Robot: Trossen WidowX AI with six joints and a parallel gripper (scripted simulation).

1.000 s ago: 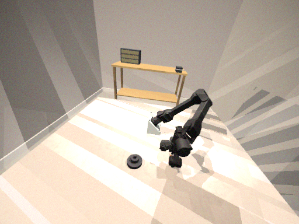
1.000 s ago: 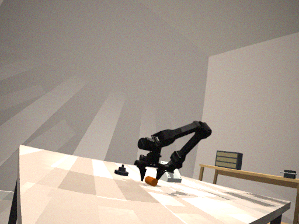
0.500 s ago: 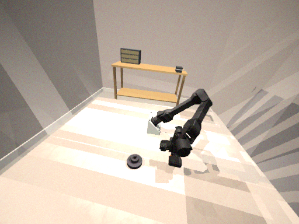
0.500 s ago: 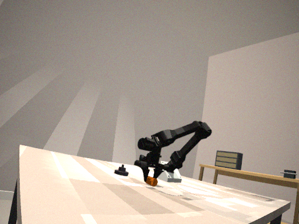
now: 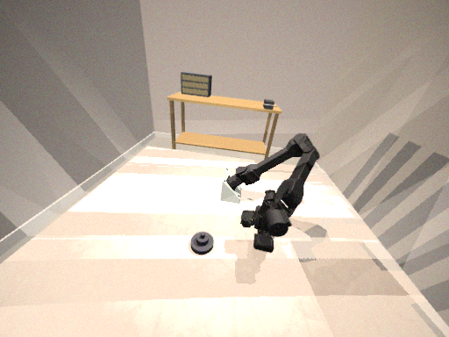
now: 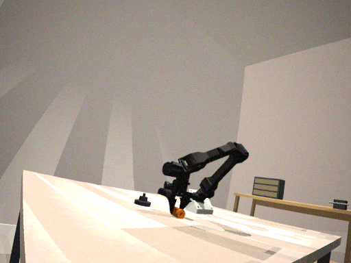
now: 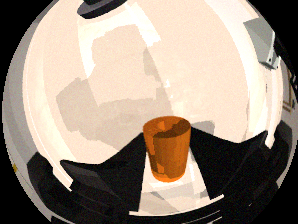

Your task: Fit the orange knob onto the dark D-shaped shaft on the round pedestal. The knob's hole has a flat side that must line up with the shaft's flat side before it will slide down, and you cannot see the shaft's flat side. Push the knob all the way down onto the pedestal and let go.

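Observation:
The orange knob (image 6: 179, 213) (image 7: 170, 152) lies on its side, low at the table top, with a round end facing the exterior camera. My gripper (image 6: 176, 210) (image 7: 166, 133) is shut on it, one black finger on each side in the wrist view. In the top view the arm hides the knob. The round dark pedestal (image 5: 202, 250) (image 6: 142, 203) (image 7: 102, 9) stands apart from the gripper, with its short shaft (image 5: 203, 235) (image 6: 144, 195) upright and bare. The shaft's flat side cannot be made out. The wrist view cuts off the pedestal at its top edge.
The arm's pale base mount (image 5: 229, 193) (image 6: 202, 209) (image 7: 260, 42) stands behind the gripper. A wooden shelf table (image 5: 224, 102) (image 6: 301, 204) is in the background, carrying a drawer box (image 5: 195, 84) (image 6: 268, 188) and a small dark device (image 5: 268, 103) (image 6: 340, 204).

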